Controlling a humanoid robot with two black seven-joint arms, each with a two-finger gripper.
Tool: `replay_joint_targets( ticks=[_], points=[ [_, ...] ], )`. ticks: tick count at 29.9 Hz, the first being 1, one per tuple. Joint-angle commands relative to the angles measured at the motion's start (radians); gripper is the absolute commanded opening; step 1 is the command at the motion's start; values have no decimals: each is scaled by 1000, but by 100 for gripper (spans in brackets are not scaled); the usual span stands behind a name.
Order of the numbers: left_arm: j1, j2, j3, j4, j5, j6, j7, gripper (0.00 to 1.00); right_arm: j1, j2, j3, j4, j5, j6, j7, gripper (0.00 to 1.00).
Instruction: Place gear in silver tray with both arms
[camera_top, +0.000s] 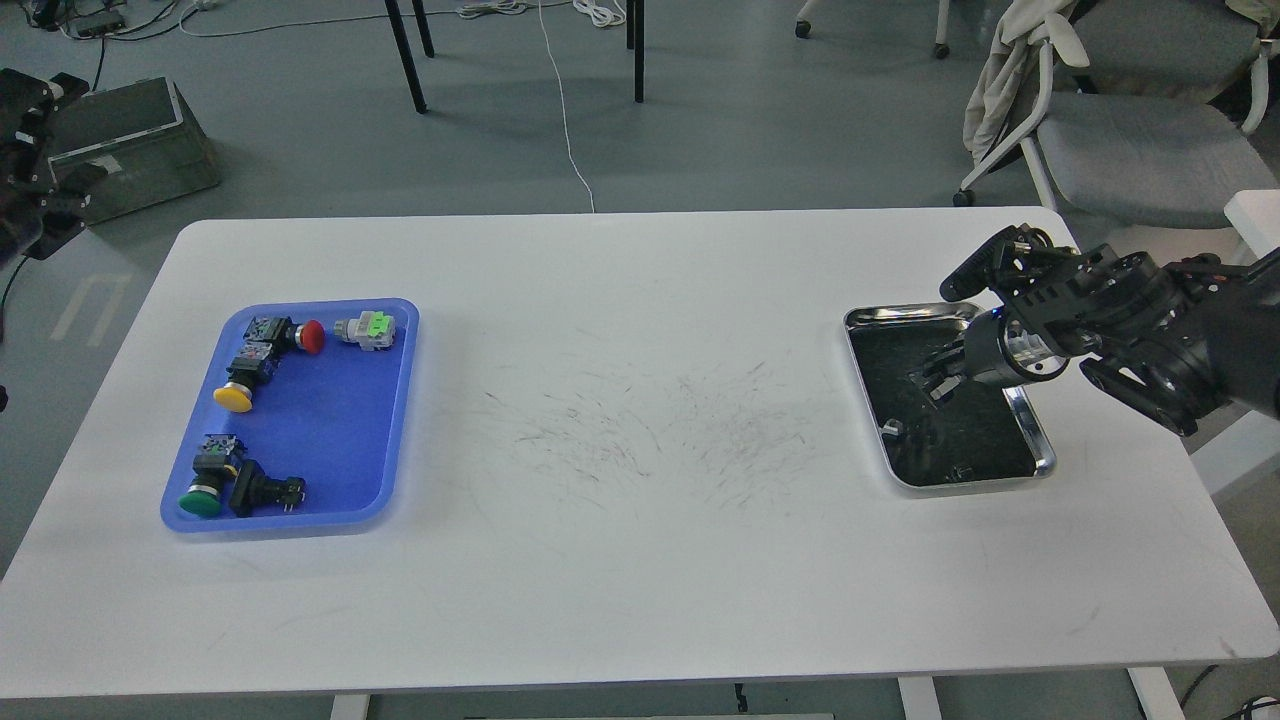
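The right claw (938, 372) hangs over the silver tray (1040, 440), finger state indeterminate; five switches in the blue tray (400, 400) far left remain untransferred

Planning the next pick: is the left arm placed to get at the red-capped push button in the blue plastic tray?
Probably yes: the left gripper sits off the table's left edge, nothing stands between, and the red-capped push button lies exposed in the blue plastic tray.

Right arm's fingers (938, 377) over silver tray (1032, 420); blue tray (395, 420) with push buttons (300, 336) far left.
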Motion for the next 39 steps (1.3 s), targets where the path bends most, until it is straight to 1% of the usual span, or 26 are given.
replay_joint_targets(
  ticks=[1,2,3,8,10,12,13,15,19,25,28,31,33,36,39],
  points=[
    [3,0,0,2,0,0,0,99,0,-1,-2,3,1,0,0,6],
    [3,-2,0,2,0,0,0,99,0,-3,-4,2,1,0,0,7],
    [3,-2,0,0,0,0,0,99,0,-3,-4,3,1,0,0,9],
    [3,-2,-1,0,0,0,0,99,12,-8,4,10,8,2,0,41],
    [3,-2,0,0,0,0,0,99,15,-8,6,5,9,5,0,49],
    [4,-2,0,2,0,0,0,99,20,-8,7,5,11,7,0,66],
    [4,-2,0,2,2,0,0,99,20,-9,10,5,12,7,0,71],
    [4,-2,0,2,2,0,0,99,23,-11,27,2,15,8,0,73],
    [4,0,2,0,3,0,0,99,29,-12,68,-4,70,14,0,80],
    [4,3,5,-1,5,0,0,99,67,-23,93,-21,268,16,0,84],
    [4,1,5,-4,5,0,0,99,83,-44,122,-39,404,16,0,87],
    [4,1,3,-6,3,0,0,99,89,-78,171,-52,527,14,0,87],
    [4,1,2,-5,2,0,0,99,90,-96,202,-70,569,11,0,87],
    [4,0,-1,-4,-1,0,0,99,83,-138,298,-81,629,-3,0,87],
    [9,1,-1,-3,-21,0,0,99,51,-172,455,-87,730,-16,0,87]
  ],
)
